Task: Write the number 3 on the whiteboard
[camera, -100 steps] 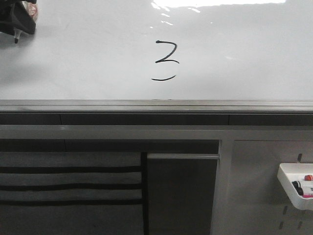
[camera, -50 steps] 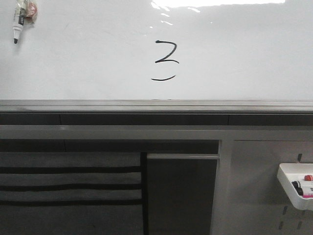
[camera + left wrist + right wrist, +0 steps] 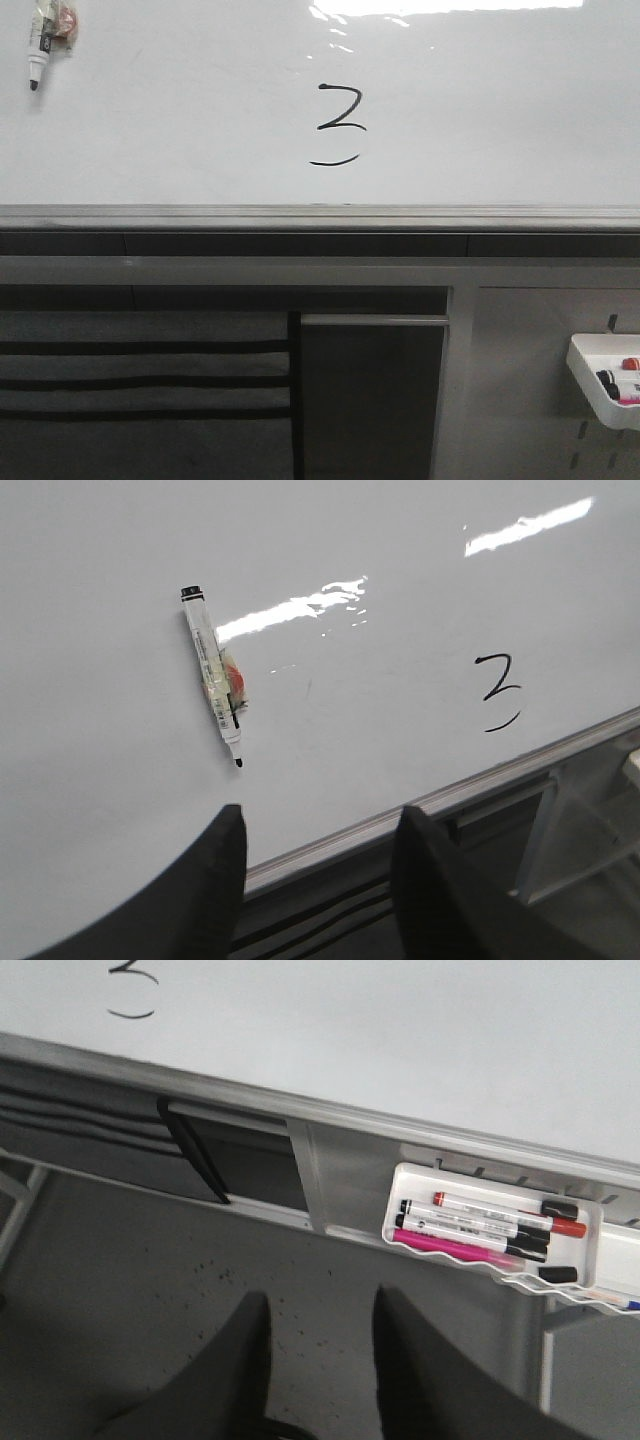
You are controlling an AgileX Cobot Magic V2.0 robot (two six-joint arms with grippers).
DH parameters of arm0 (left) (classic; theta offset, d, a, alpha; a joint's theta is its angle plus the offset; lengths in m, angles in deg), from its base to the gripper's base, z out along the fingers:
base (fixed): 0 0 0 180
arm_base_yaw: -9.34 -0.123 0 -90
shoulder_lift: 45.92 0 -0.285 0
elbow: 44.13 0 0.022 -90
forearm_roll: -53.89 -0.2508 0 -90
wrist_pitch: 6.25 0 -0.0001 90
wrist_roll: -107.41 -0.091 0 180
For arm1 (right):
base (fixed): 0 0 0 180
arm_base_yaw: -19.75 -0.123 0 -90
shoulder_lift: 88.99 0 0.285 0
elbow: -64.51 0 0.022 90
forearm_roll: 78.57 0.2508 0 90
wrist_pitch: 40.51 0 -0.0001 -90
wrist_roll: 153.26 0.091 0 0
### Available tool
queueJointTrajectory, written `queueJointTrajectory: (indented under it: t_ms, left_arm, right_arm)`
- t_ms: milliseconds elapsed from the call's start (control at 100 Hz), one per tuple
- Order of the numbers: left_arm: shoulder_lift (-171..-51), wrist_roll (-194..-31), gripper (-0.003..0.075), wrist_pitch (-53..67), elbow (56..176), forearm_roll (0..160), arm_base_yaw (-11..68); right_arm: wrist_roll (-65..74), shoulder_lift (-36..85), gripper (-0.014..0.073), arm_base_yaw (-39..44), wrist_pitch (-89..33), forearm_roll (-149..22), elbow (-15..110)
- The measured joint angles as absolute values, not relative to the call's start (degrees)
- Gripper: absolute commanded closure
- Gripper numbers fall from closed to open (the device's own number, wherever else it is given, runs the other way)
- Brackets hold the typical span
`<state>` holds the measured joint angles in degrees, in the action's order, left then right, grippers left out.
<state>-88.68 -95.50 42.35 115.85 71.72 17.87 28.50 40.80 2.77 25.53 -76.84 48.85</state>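
Observation:
The number 3 (image 3: 340, 125) is drawn in thin black line on the whiteboard (image 3: 500, 120), with a separate curved bottom stroke. It also shows in the left wrist view (image 3: 498, 692) and partly in the right wrist view (image 3: 135, 990). A black marker (image 3: 38, 45) sticks to the board at the upper left, tip down; the left wrist view shows it too (image 3: 215, 678). My left gripper (image 3: 318, 825) is open and empty, back from the board below the marker. My right gripper (image 3: 320, 1310) is open and empty over the dark floor.
A grey metal rail (image 3: 320, 217) runs along the board's bottom edge. A small white tray (image 3: 490, 1228) with several markers hangs at the lower right, also in the front view (image 3: 605, 385). A dark panelled frame (image 3: 370, 400) stands below the rail.
Earlier the left gripper was on the marker at the board's upper left. It has let go and drawn out of the front view; the marker stays stuck to the board.

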Motion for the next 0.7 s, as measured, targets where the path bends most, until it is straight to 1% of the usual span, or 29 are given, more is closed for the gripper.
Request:
queueJointTrajectory:
  t_ms: [80, 200, 220, 350, 550, 700]
  left_arm:
    - [-83.59, -92.85, 0.0406, 42.62, 112.28, 71.72, 17.87]
    - [-77.35, -90.33, 0.0406, 43.2, 107.09, 72.16, 17.87]
    - [-76.4, -90.2, 0.0406, 43.33, 106.33, 72.48, 17.87]
    - [-71.85, -89.68, 0.0415, 43.43, 102.87, 73.77, 17.87]
    - [-70.1, -89.55, 0.0527, 43.43, 101.03, 74.19, 17.87]
    - [-69.89, -89.44, 0.0589, 43.43, 100.41, 74.19, 17.87]
  right_arm:
    - [30.61, 43.76, 0.051, 2.77, 21.21, -76.84, 44.46]
    - [31.93, 48.63, 0.0657, 2.77, 14.5, -76.87, 35.85]
    - [32.03, 49.46, 0.067, 2.77, 13.52, -76.87, 34.91]
    - [32.28, 53.47, 0.0668, 2.77, 8.8, -76.87, 26.85]
    - [32.38, 54.47, 0.0668, 2.77, 6.48, -76.96, 18.84]
    - [32.41, 54.47, 0.0668, 2.77, 6.45, -76.96, 17.0]
